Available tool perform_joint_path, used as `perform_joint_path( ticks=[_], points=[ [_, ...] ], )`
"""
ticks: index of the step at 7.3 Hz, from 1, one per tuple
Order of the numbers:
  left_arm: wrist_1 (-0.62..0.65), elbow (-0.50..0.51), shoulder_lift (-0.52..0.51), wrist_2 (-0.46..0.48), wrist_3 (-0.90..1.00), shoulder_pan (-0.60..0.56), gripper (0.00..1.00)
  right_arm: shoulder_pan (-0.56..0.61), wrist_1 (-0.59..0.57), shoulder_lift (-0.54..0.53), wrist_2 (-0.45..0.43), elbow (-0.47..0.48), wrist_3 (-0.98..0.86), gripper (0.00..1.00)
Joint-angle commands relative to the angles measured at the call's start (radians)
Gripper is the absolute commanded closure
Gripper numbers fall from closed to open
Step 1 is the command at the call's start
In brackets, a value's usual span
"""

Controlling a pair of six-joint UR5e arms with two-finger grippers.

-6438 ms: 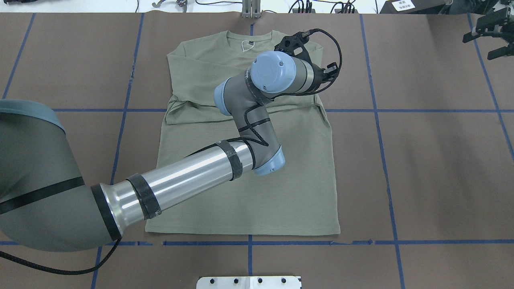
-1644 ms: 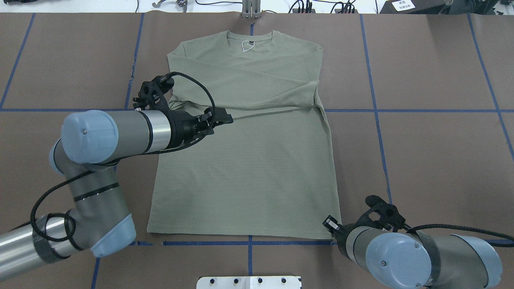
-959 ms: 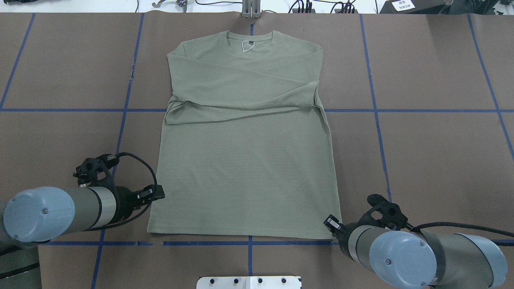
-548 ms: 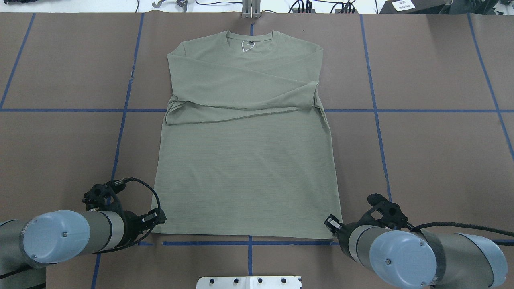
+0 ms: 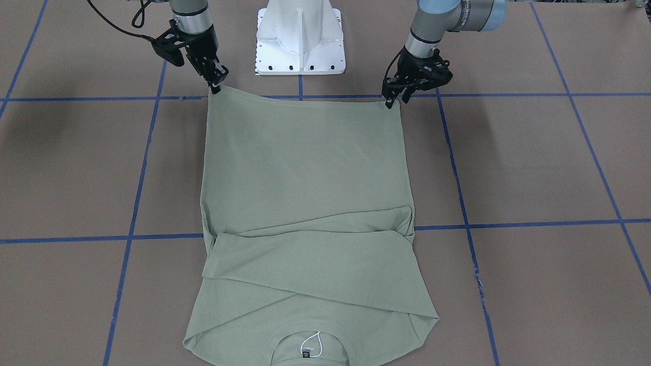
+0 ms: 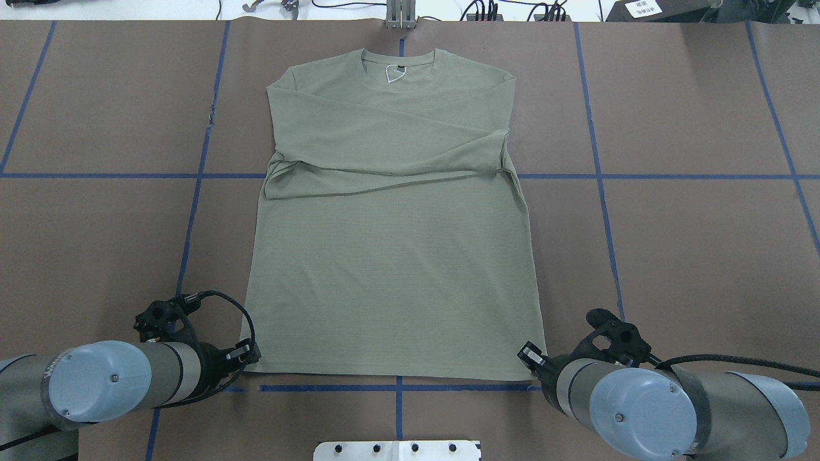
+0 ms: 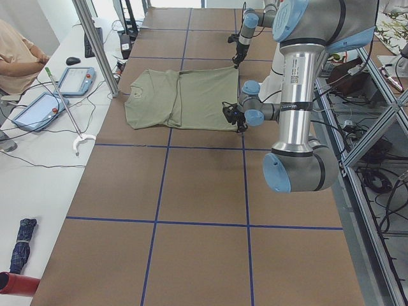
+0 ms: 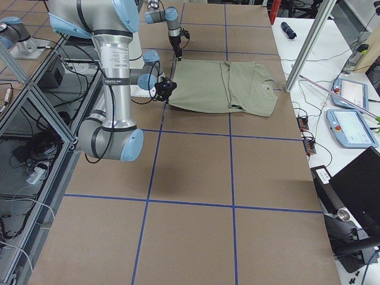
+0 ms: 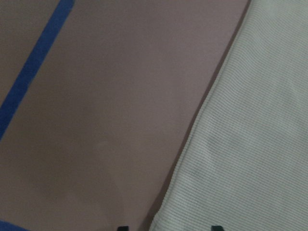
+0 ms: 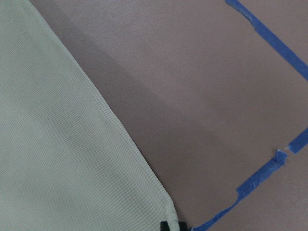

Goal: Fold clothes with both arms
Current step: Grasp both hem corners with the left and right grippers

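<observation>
The pale sage-green shirt [image 6: 391,275] lies flat on the brown table, collar at the far edge, both sleeves folded across its chest [image 5: 305,168]. My left gripper [image 6: 246,357] is at the hem's near left corner, low on the table. In the left wrist view its open fingertips [image 9: 122,227] stand either side of the shirt's edge [image 9: 250,144]. In the front view it is on the right [image 5: 392,99]. My right gripper [image 6: 526,355] is at the hem's near right corner [image 5: 216,86]. In the right wrist view its tips [image 10: 172,225] are together on the corner of the shirt [image 10: 57,144].
The white pedestal base [image 5: 300,35] stands just behind the hem, between the arms. Blue tape lines [image 6: 397,387] grid the brown table. A metal bracket [image 6: 400,16] sits at the far edge by the collar. A person [image 7: 19,57] and tablets are at the side desk.
My left arm swung from over the shirt's chest back to the hem's near left corner and came down there. My right arm came in earlier and has stayed at the right corner.
</observation>
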Motion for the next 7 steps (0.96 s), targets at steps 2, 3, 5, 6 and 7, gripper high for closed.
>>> perform_joint_path(
  ticks=[2,3,5,6,7],
  points=[
    [0.0,-0.005,-0.002,-0.005,-0.005,0.001,1.0,0.008,-0.001,0.0,0.0,0.001,-0.002,1.0],
    [-0.002,-0.01,-0.002,-0.02,-0.008,-0.001,1.0,0.013,0.0,0.0,-0.002,0.001,-0.002,1.0],
    [-0.002,-0.08,-0.001,-0.069,-0.046,0.001,1.0,0.013,0.0,0.0,-0.002,0.01,0.0,1.0],
    [0.002,-0.141,0.007,-0.089,-0.083,0.03,1.0,-0.004,-0.001,-0.023,0.006,0.071,0.0,1.0],
    [0.014,-0.207,0.022,-0.089,-0.086,0.079,1.0,-0.062,-0.001,-0.099,0.006,0.15,0.009,1.0]
  ],
)
